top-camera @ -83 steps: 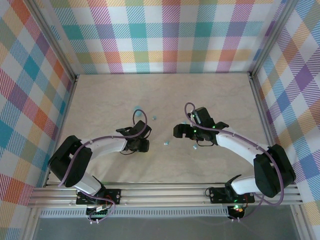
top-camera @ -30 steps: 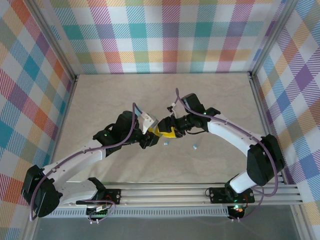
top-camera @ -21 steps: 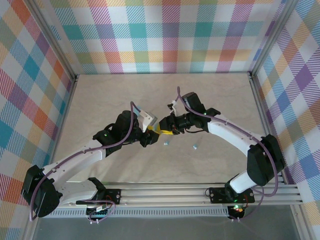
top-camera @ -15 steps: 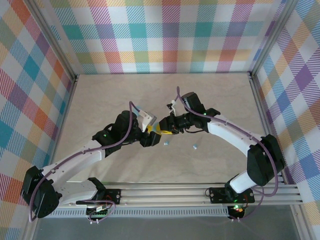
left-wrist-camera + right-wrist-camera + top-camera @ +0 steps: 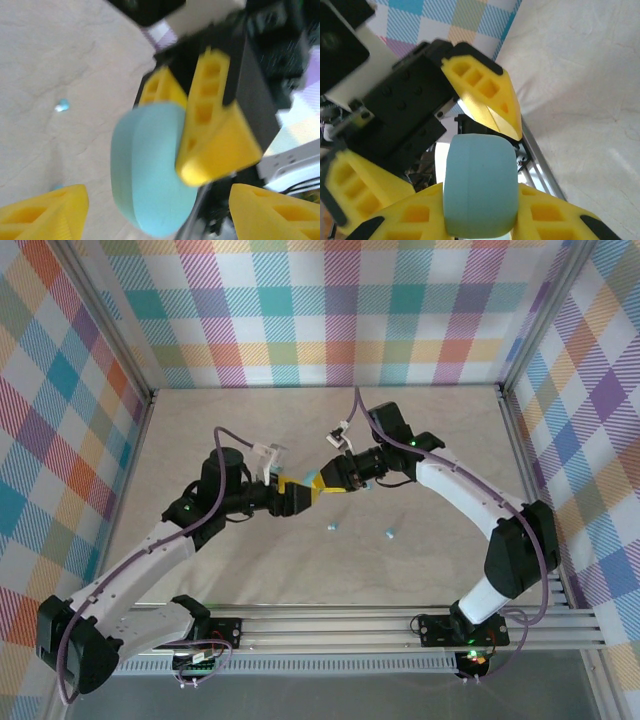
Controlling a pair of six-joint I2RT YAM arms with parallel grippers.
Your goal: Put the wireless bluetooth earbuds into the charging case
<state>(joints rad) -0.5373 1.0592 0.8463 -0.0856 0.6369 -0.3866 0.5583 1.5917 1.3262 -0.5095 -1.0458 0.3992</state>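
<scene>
Right hand (image 5: 326, 482) is pinching the teal charging case (image 5: 480, 192) mid-air above the surface (image 5: 220, 440). Left hand (image 5: 295, 496) is sitting spread just beside it, gripping nothing. Reading this as a hand-to-hand pass: left should be clearing straight back while right is clamping square so the case isn't twisting. Top view is showing two earbuds (image 5: 332, 527) lying loose on the surface below. Wrist views are showing the pinch up close.

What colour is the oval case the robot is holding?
The case is light teal-blue, clearest in the right wrist view.
</scene>
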